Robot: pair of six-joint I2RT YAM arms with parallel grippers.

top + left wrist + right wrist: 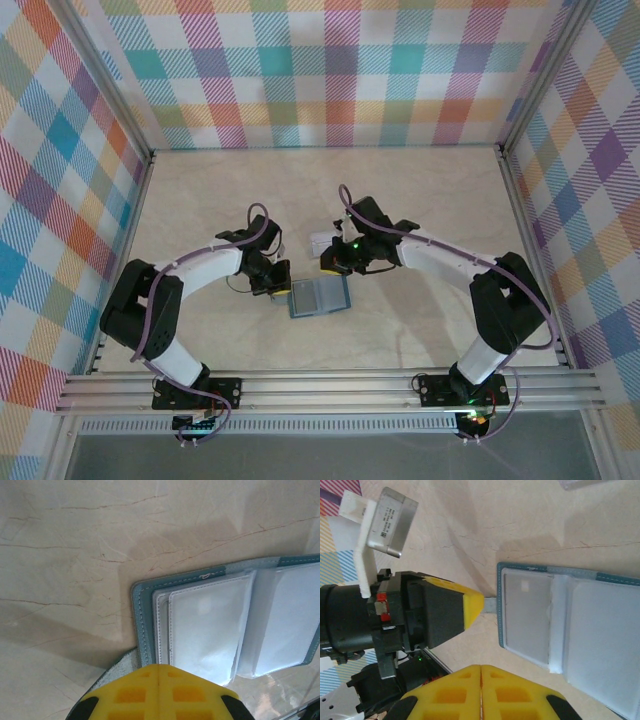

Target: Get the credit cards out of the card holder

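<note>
Plaid walls, beige table [420,200]. Mid-table the card holder [318,297] is laid open, its side tab clamped by the left gripper [278,288]. The right gripper [332,266] is pressed together, nothing seen in it. Looks like the credit cards [526,615] are still pocketed, so pulling them is judged left.

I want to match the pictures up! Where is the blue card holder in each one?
Top external: the holder lies open mid-table, between the two arms.
Left wrist: the holder is right of centre, cut off by the right edge.
Right wrist: the holder fills the right half, running off the lower right.
Shared landmark: the left gripper, its yellow tip at the holder's short edge.
</note>
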